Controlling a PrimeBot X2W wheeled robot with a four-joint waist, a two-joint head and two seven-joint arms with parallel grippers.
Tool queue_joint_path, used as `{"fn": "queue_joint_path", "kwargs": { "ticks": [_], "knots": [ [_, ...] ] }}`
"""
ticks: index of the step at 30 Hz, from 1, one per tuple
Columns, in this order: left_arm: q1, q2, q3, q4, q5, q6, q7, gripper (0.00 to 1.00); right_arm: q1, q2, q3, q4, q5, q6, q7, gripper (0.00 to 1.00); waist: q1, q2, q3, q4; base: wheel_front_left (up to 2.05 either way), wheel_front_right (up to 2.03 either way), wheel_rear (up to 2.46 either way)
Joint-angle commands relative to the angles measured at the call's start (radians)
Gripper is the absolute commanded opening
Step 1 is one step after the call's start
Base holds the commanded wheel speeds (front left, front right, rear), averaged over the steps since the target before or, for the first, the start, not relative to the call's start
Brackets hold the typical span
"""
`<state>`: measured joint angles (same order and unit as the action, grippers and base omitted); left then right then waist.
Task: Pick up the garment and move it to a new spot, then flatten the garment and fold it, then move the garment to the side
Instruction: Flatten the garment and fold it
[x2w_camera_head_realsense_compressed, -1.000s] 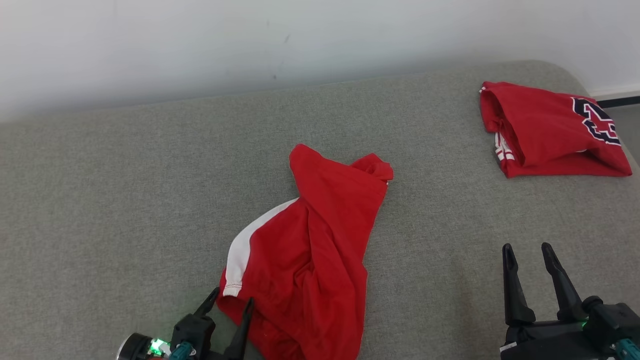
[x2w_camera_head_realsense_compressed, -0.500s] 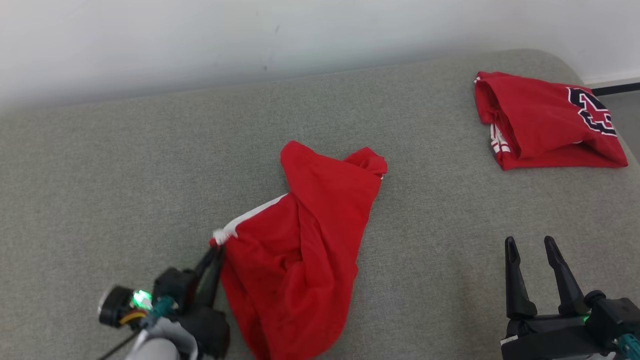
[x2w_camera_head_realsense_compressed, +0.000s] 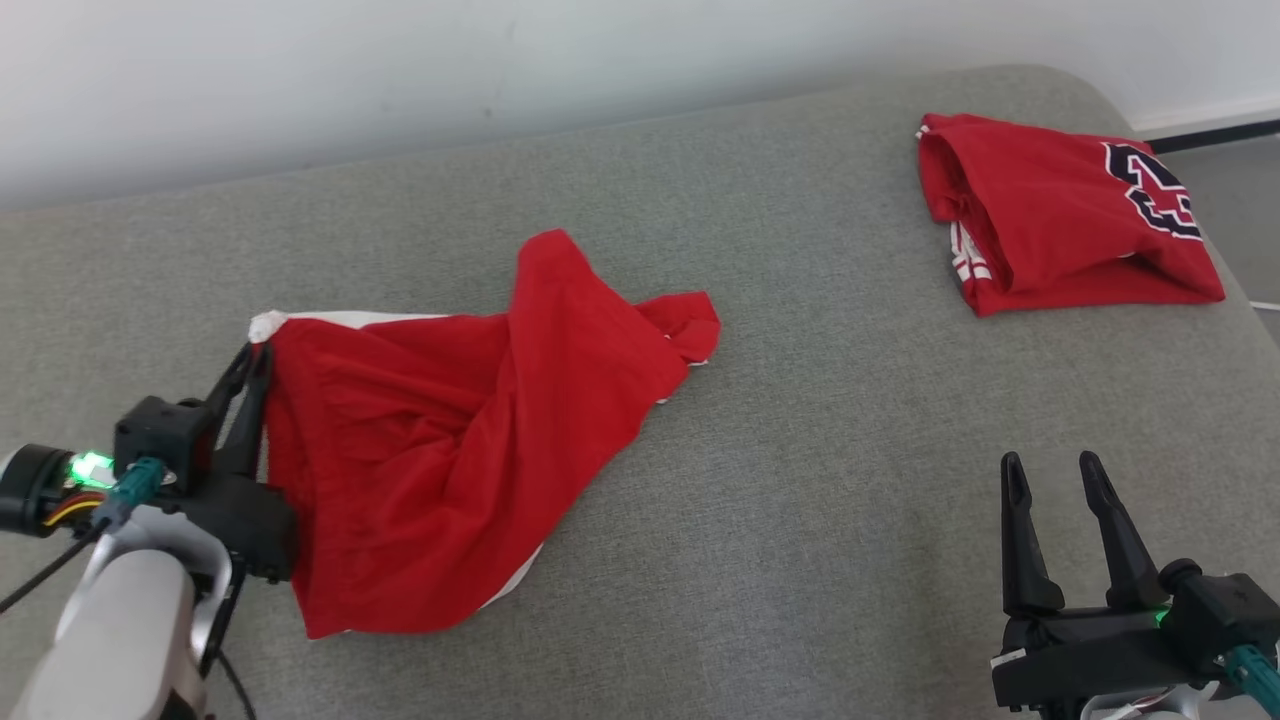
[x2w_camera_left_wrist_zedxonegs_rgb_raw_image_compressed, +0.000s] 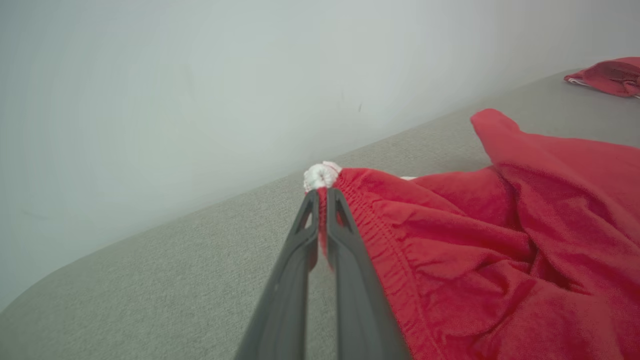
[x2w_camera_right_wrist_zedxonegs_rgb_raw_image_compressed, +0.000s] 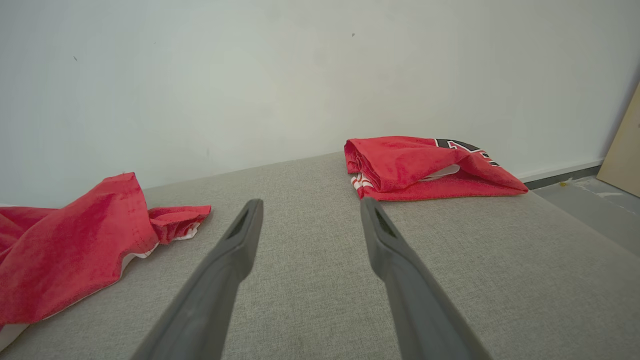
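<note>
The garment (x2w_camera_head_realsense_compressed: 440, 430) is a crumpled red piece with white trim, spread over the left-centre of the grey cushion (x2w_camera_head_realsense_compressed: 800, 480). My left gripper (x2w_camera_head_realsense_compressed: 256, 352) is shut on its white-edged corner at the far left, and the cloth stretches away from that corner. The left wrist view shows the garment's (x2w_camera_left_wrist_zedxonegs_rgb_raw_image_compressed: 500, 240) hem pinched between the two dark fingers (x2w_camera_left_wrist_zedxonegs_rgb_raw_image_compressed: 345, 235) of the left gripper (x2w_camera_left_wrist_zedxonegs_rgb_raw_image_compressed: 322, 196). My right gripper (x2w_camera_head_realsense_compressed: 1050, 472) stands open over bare cushion at the lower right, well clear of the cloth. In the right wrist view the garment (x2w_camera_right_wrist_zedxonegs_rgb_raw_image_compressed: 75, 250) lies at the left of the right gripper (x2w_camera_right_wrist_zedxonegs_rgb_raw_image_compressed: 310, 206).
A second red garment (x2w_camera_head_realsense_compressed: 1060, 215), folded and bearing a dark number, lies at the cushion's far right corner, seen too in the right wrist view (x2w_camera_right_wrist_zedxonegs_rgb_raw_image_compressed: 425, 167). A white wall (x2w_camera_head_realsense_compressed: 500, 60) runs behind the cushion. Grey floor (x2w_camera_right_wrist_zedxonegs_rgb_raw_image_compressed: 590, 210) lies beyond the right edge.
The left gripper has shut on the garment's white-trimmed corner and dragged it left and away from me, stretching the cloth out. The head camera has shifted. The right gripper has stayed open.
</note>
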<state>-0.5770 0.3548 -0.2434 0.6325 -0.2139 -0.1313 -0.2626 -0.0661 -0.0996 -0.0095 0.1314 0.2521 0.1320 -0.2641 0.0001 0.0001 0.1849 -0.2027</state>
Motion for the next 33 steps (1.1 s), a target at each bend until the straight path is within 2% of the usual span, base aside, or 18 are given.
{"fn": "queue_joint_path", "kwargs": {
  "ticks": [1, 2, 3, 7, 15, 25, 28, 33],
  "knots": [
    [-0.018, 0.018, -0.001, 0.022, -0.004, 0.002, -0.003, 0.0, -0.012, 0.003, 0.003, 0.004, -0.005, -0.003, 0.0, 1.0, -0.0001, -0.0001, 0.011, -0.017, 0.0, 0.0, 0.0],
    [-0.025, 0.02, 0.0, 0.026, -0.007, 0.002, -0.003, 0.43, -0.014, 0.004, 0.003, 0.006, -0.004, -0.003, 0.0, 1.0, -0.0001, -0.0001, 0.011, -0.019, 0.0, 0.0, 0.0],
    [-0.022, 0.019, 0.004, 0.029, -0.01, 0.002, -0.003, 1.0, -0.015, 0.004, 0.002, 0.008, -0.004, -0.003, 0.0, 1.0, -0.0001, -0.0001, 0.01, -0.02, 0.0, 0.0, 0.0],
    [0.015, 0.002, 0.03, 0.002, -0.006, 0.007, -0.003, 1.0, -0.003, 0.005, -0.007, 0.012, -0.008, -0.003, 0.0, 1.0, -0.0001, -0.0001, -0.008, -0.007, 0.0, 0.0, 0.0],
    [0.127, -0.043, 0.114, -0.169, 0.005, 0.026, -0.003, 1.0, 0.019, -0.008, -0.009, 0.016, -0.005, -0.003, 0.0, 1.0, -0.0001, -0.0001, -0.066, 0.045, 0.0, 0.0, 0.0],
    [0.369, -0.147, 0.227, -0.453, 0.054, 0.052, -0.003, 1.0, 0.055, -0.019, -0.008, 0.018, 0.001, -0.003, 0.0, 1.0, -0.0001, -0.0001, -0.117, 0.126, 0.0, 0.0, 0.0],
    [0.433, -0.175, 0.257, -0.514, 0.065, 0.063, -0.003, 1.0, 0.065, -0.022, -0.009, 0.017, 0.004, -0.003, 0.0, 1.0, -0.0001, -0.0001, -0.125, 0.146, 0.0, 0.0, 0.0],
    [0.516, -0.215, 0.287, -0.588, 0.075, 0.056, -0.003, 1.0, 0.075, -0.027, -0.011, 0.021, 0.011, -0.003, 0.0, 1.0, -0.0001, -0.0001, -0.134, 0.179, 0.0, 0.0, 0.0]
  ]
}}
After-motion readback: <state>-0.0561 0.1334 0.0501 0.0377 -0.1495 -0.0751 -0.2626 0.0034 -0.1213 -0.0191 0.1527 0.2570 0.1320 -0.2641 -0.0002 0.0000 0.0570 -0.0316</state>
